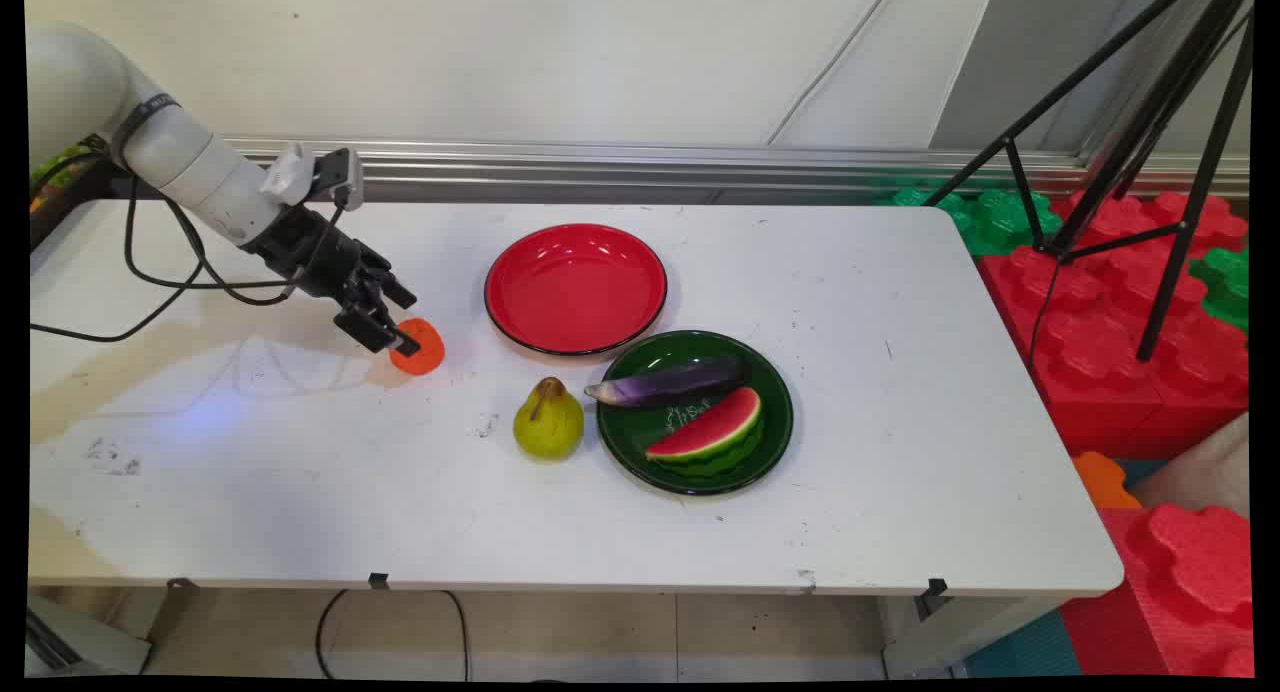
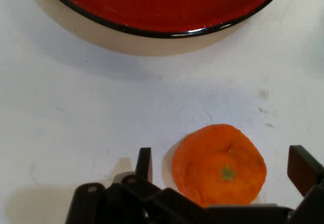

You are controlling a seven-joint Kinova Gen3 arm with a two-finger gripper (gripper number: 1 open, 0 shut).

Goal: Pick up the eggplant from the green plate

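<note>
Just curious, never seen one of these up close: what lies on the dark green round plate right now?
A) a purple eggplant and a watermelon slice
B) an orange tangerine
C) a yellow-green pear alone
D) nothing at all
A: the main view shows the purple eggplant and the red watermelon slice lying on the dark green round plate.

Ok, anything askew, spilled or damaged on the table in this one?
Nothing stands out. The orange sits whole on the white table between the open fingers of the gripper. The red plate is bare; the green plate holds the eggplant and watermelon slice; the pear stands upright beside it.
</note>
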